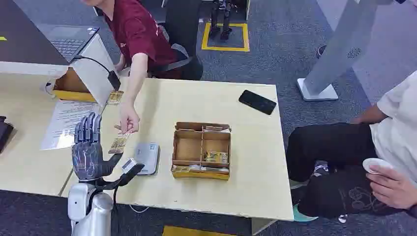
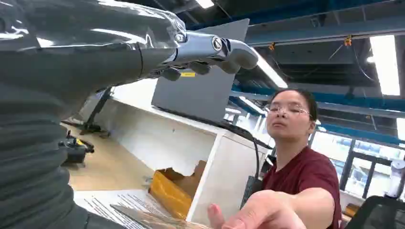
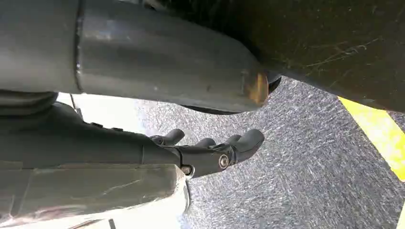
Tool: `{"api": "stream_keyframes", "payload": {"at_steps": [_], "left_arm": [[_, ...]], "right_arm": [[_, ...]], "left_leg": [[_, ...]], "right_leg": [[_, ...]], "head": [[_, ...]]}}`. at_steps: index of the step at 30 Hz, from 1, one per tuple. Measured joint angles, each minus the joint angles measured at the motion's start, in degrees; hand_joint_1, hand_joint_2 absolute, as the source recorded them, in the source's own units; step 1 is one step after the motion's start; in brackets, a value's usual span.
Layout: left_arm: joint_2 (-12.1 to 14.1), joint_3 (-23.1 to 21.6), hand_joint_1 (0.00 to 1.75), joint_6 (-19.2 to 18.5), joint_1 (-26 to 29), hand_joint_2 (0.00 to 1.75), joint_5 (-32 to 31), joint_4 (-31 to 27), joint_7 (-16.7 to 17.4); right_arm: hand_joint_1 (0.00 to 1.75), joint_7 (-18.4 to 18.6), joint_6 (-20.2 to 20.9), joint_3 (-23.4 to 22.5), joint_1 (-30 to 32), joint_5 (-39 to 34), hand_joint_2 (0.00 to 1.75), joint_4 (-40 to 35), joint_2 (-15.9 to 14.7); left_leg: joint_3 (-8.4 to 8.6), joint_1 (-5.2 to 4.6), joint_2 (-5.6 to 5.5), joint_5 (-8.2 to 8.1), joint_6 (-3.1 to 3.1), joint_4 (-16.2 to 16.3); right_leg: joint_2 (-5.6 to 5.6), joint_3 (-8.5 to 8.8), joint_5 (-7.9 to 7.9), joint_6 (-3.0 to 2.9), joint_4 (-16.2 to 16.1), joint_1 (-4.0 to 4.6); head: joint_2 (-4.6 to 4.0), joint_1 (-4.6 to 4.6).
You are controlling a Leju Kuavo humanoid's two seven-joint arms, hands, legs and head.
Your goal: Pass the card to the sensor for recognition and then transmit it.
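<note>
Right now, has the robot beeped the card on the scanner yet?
Not that I can tell. A person's hand holds the card at the robot's raised left hand, which isn't clearly gripping it. The grey card sensor sits beside it, nothing on it. Scanning and passing on remain.

No wording can be read anywhere. The printed sheet (image 1: 65,123) on the left of the tabletop (image 1: 162,101) carries lines of text too small to make out. The red shirt (image 1: 137,29) of the person at the far side bears a small white mark, illegible.
</note>
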Motion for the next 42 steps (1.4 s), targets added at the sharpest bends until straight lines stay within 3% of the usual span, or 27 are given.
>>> {"api": "stream_keyframes", "payload": {"at_steps": [2,23,29,36,38,39,40,42], "left_arm": [[0.0,0.0,1.75,0.0,0.0,1.75,0.04,0.02,0.0],[0.61,-0.72,1.75,0.0,0.84,1.75,1.6,1.01,0.9],[0.85,-2.1,1.75,0.0,0.78,1.75,9.8,4.12,0.17],[0.9,-2.23,1.75,0.0,0.73,1.75,10.52,4.53,0.24],[1.29,-3.49,1.75,-0.76,0.28,1.75,16.14,7.4,1.17],[2.49,-6.68,1.75,-5.52,-0.2,1.75,27.08,10.51,4.13],[4.31,-11.87,1.75,-9.86,-0.35,1.75,33.81,12.02,6.25],[5.16,-13.92,1.75,-12.58,-0.52,1.75,36.81,12.83,7.19]], "right_arm": [[0.0,0.0,-0.04,0.0,0.0,0.0,0.0,0.0,0.0],[0.0,-0.26,-0.3,1.03,-0.01,0.0,0.0,0.0,-0.02],[0.0,-0.17,-0.5,1.07,0.0,0.0,0.0,0.02,0.0],[0.0,-0.17,-0.52,1.07,0.0,0.0,0.0,0.02,0.0],[0.0,-0.17,-0.68,1.07,0.0,0.0,0.0,0.02,0.0],[0.0,0.02,-0.87,1.05,0.01,0.0,0.0,0.02,0.0],[0.0,0.11,-0.94,0.9,0.04,-0.02,0.0,0.02,-0.02],[0.0,0.09,-0.96,0.81,0.05,-0.02,0.0,0.02,-0.02]], "left_leg": [[0.0,0.0,0.0,0.0,0.0,0.0],[0.0,0.0,0.01,0.0,0.0,0.0],[0.01,0.0,0.01,0.0,0.0,0.0],[0.01,-0.01,0.01,0.0,0.0,0.0],[0.01,0.0,-0.01,0.02,0.03,0.01],[0.01,0.0,0.0,0.05,-0.02,0.01],[0.0,0.0,0.01,0.06,-0.02,0.0],[0.0,0.0,0.03,0.06,-0.02,0.0]], "right_leg": [[0.0,0.0,0.0,0.0,0.0,0.0],[0.01,0.0,0.0,0.0,0.0,0.0],[0.01,-0.02,0.0,0.0,0.0,0.0],[0.01,-0.02,0.0,0.0,0.0,0.0],[-0.01,-0.02,0.01,0.01,0.0,0.0],[0.02,-0.03,0.08,0.0,0.0,0.0],[0.02,-0.03,0.08,0.01,0.0,0.0],[0.05,-0.04,0.09,0.02,0.0,0.0]], "head": [[0.0,-0.02],[0.0,0.0],[0.0,-0.02],[0.0,-0.02],[0.0,0.0],[0.0,-0.02],[0.0,0.0],[0.0,-0.02]]}}
